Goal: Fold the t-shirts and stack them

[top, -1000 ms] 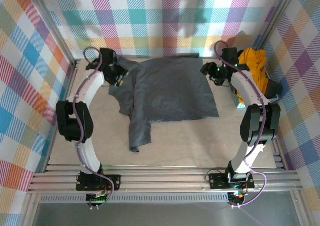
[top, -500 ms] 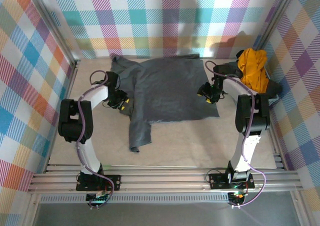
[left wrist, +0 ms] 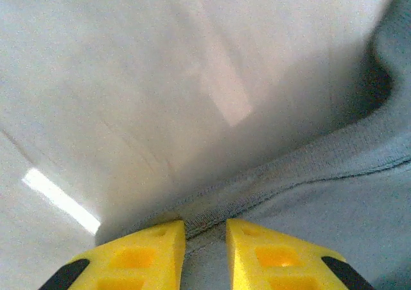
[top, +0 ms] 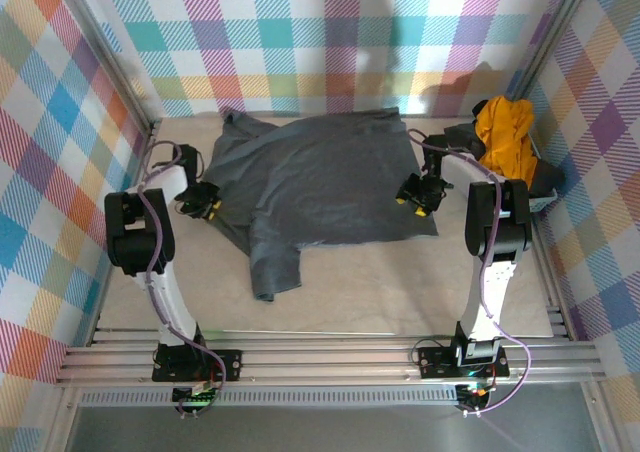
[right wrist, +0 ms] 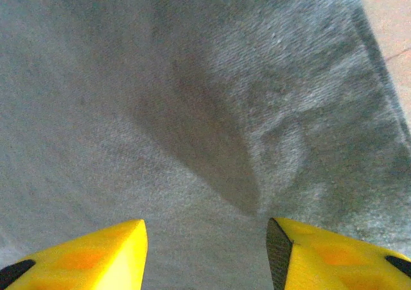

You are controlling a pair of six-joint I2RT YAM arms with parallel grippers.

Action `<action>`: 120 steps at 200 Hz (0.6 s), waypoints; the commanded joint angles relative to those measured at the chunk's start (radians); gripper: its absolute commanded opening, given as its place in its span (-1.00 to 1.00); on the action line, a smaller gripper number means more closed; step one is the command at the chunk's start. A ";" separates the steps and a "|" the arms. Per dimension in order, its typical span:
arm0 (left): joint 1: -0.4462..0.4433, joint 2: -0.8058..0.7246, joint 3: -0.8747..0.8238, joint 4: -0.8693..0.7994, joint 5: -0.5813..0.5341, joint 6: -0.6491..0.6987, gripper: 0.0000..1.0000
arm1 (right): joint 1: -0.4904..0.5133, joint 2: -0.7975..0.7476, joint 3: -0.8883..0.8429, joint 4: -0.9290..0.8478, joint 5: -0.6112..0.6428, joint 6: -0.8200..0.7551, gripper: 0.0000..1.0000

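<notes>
A dark slate-grey t-shirt (top: 330,177) lies spread on the table, one sleeve trailing toward the front (top: 272,267). My left gripper (top: 203,200) sits low at the shirt's left edge. In the left wrist view its yellow fingers (left wrist: 154,251) stand nearly together on the stitched hem of the t-shirt (left wrist: 308,194), so my left gripper (left wrist: 205,229) is partly open at it. My right gripper (top: 415,192) hovers over the shirt's right edge. In the right wrist view it is my right gripper (right wrist: 205,235), open wide above flat grey t-shirt (right wrist: 192,97). A mustard-yellow t-shirt (top: 505,130) is bunched at the back right.
Dark grey cloth (top: 548,177) lies under and beside the yellow shirt by the right wall. Checked walls close in the table on three sides. Bare tabletop (top: 400,282) shows in front of the shirt, and a metal rail (top: 320,357) runs along the near edge.
Both grippers came down from the shirt's back corners toward its side edges. The left one narrowed on the hem and moved left, drawing the shirt's left side outward.
</notes>
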 commanded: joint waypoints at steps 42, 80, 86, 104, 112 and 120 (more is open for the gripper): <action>0.013 0.054 0.256 -0.170 -0.255 0.238 -0.29 | 0.050 0.019 0.005 -0.054 0.058 -0.013 0.06; -0.104 -0.069 0.171 -0.212 -0.184 0.187 -0.17 | -0.020 -0.002 -0.013 -0.060 0.069 -0.039 0.07; -0.121 -0.099 0.121 -0.212 -0.140 0.143 -0.17 | -0.033 -0.005 -0.013 -0.062 0.069 -0.043 0.07; -0.161 -0.189 -0.074 -0.177 -0.017 0.013 -0.22 | -0.062 -0.008 -0.003 -0.076 0.072 -0.056 0.08; -0.177 -0.231 -0.171 -0.131 0.027 -0.044 -0.24 | -0.071 -0.014 -0.002 -0.078 0.073 -0.060 0.08; -0.192 -0.271 -0.245 -0.098 0.052 -0.091 -0.25 | -0.071 -0.029 -0.006 -0.072 0.076 -0.064 0.08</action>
